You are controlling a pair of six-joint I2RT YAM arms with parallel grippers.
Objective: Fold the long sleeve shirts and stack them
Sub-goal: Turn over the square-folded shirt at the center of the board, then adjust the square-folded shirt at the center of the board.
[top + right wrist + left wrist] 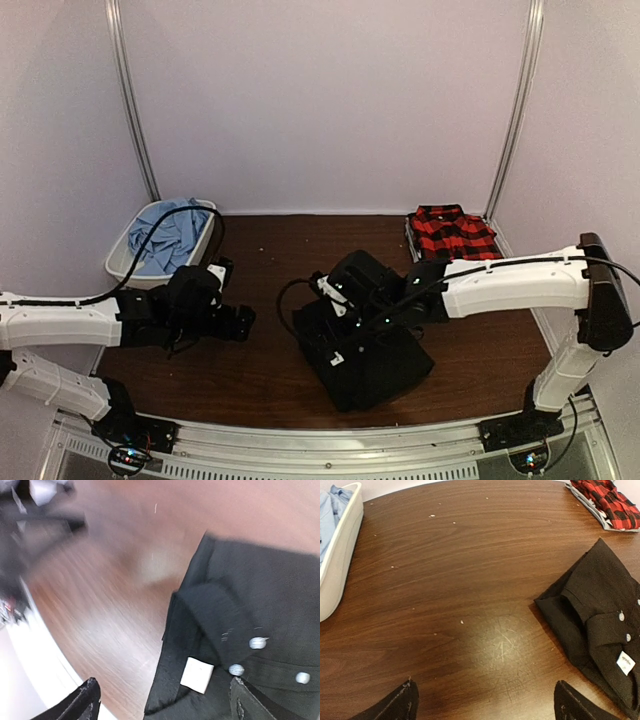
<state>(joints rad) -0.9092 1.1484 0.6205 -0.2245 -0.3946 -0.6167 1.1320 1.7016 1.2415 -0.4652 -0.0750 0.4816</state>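
Gaping empty: left pincer point(485, 704) over table point(470, 555), right pincer point(164, 702) at edge of black shirt point(260, 585).

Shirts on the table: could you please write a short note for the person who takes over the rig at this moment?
Left gripper: open, empty, over the table.
Right gripper: open, just above the black shirt, at its collar. That shirt lies folded, mid-table.
Plaid shirt: folded, far right corner.
Light blue shirt: crumpled in the white bin, far left.
Done: at least three shirts folded.
Left: probably stack black on plaid; fold and stack the blue one.
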